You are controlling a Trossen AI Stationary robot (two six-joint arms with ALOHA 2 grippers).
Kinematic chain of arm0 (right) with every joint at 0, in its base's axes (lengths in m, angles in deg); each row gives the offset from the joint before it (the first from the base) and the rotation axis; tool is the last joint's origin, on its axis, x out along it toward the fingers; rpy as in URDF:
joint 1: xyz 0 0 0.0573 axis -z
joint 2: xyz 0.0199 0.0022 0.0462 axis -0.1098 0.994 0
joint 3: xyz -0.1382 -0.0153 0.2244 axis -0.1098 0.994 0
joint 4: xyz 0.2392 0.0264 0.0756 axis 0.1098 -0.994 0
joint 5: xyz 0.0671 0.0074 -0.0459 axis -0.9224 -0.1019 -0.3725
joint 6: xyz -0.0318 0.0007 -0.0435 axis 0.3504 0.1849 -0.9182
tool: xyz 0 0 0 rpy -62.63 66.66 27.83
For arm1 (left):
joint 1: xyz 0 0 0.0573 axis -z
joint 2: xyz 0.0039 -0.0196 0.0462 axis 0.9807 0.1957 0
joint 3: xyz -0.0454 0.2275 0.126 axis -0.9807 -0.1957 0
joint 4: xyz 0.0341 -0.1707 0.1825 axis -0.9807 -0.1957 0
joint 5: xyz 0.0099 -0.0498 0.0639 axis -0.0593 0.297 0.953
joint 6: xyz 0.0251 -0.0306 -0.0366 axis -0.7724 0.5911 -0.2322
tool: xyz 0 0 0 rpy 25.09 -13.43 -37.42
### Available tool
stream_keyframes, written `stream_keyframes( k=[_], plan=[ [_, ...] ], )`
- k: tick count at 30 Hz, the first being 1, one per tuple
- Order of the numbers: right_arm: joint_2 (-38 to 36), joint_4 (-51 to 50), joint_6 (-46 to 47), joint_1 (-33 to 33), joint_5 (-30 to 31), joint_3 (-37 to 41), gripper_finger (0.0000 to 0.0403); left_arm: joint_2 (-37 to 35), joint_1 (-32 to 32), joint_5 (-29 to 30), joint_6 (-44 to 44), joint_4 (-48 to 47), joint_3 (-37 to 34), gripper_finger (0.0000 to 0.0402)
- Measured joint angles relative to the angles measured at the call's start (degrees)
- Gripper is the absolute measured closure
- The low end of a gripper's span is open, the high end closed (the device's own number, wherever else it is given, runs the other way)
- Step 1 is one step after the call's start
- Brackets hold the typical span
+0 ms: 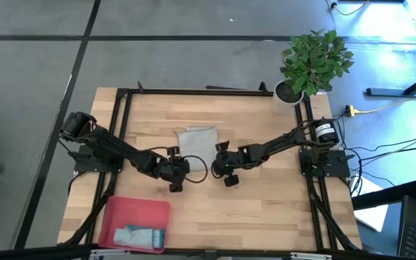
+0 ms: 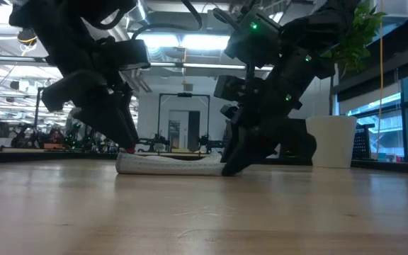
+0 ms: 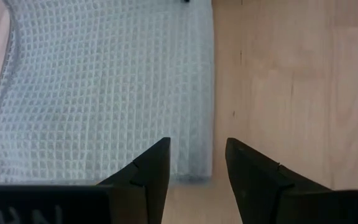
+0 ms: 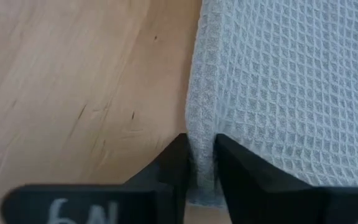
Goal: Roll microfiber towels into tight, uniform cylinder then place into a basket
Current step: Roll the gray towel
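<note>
Grey towel (image 4: 278, 81) edge pinched (right fingers (image 4: 173, 171)).

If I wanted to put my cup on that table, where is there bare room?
Bare wood lies between the red basket and the table's right edge, and along the back beside the potted plant. The middle is crowded: both tools, left and right, work the grey towel.
</note>
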Motion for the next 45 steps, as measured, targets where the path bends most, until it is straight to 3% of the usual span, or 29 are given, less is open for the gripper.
stream_keyframes(
  k=[6, 22, 35, 39, 45],
  plan=[
    [0.0, 0.2, 0.0, 0.0, 0.1, 0.0, 0.0391, 0.0, -0.4, 0.4, 0.0, 3.0, -2.5, 0.0255],
    [0.1, 0.8, -0.1, 0.1, 0.3, 0.0, 0.0390, 0.0, -0.4, 0.2, 0.0, 3.1, -2.7, 0.0255],
    [0.1, 0.8, -0.1, 0.1, 0.4, 0.0, 0.0392, 6.4, -0.3, 0.5, 1.5, 4.4, -2.5, 0.0258],
    [0.1, 0.7, -0.1, 0.1, 0.3, 0.0, 0.0391, 6.3, -0.2, 0.1, 1.8, 3.9, -2.5, 0.0293],
    [0.0, 0.4, 0.0, 0.1, -1.1, 0.0, 0.0391, 6.1, -0.7, -4.1, 4.3, 1.6, -0.9, 0.0388]
  ],
)
